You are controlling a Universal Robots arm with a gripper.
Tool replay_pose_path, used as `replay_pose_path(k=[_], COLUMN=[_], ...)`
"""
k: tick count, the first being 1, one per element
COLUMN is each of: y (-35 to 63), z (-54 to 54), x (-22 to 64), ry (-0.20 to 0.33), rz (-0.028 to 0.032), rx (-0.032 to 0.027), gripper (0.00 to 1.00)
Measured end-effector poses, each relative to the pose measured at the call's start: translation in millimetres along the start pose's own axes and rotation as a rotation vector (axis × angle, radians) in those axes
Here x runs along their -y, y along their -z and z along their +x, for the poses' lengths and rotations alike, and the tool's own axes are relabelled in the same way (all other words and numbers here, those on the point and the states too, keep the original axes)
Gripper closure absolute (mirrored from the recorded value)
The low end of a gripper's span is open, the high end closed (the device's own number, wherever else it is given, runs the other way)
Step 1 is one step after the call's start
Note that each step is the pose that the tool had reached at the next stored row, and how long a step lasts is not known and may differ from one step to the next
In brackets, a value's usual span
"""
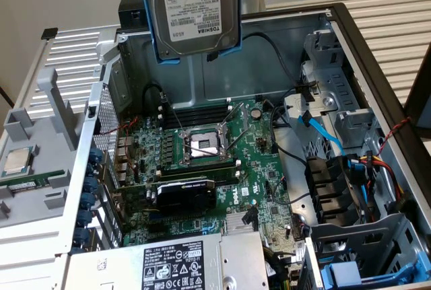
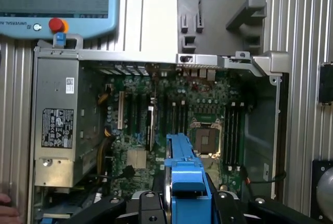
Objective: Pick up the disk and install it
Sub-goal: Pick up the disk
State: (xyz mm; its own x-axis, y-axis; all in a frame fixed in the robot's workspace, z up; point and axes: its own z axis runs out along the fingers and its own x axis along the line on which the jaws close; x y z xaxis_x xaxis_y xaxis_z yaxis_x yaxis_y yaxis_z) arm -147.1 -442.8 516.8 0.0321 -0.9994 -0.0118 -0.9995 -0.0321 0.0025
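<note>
The exterior view looks down at a slant into the open computer case (image 1: 202, 78) lying on the table (image 1: 394, 14). It sits close above the end where the power supply (image 1: 175, 263) is and faces the case's far wall, so the case runs past the frame. The wrist view hangs higher over the case and faces straight down, with the blue edge of the disk (image 2: 186, 177) close before the lens. Both views share the motherboard (image 1: 262, 192), its processor socket (image 1: 204, 145), the power supply and the loose chip (image 1: 17, 161) on the grey panel (image 1: 40, 192) beside the case.
</note>
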Motion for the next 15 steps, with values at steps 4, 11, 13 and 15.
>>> replay_pose_path(k=[4,11,13,15], y=[3.4,12.1,14.2,16.4], z=[3.8,12.2,15.2,18.6], x=[9.4,25.1,28.7,32.6], ry=[0.0,0.0,0.0,0.0], rz=[-0.0001,-0.0003,-0.0003,-0.0003], rx=[-0.0027,-0.0105,-0.0113,-0.0119], gripper=[0.63,0.63,0.63,0.63])
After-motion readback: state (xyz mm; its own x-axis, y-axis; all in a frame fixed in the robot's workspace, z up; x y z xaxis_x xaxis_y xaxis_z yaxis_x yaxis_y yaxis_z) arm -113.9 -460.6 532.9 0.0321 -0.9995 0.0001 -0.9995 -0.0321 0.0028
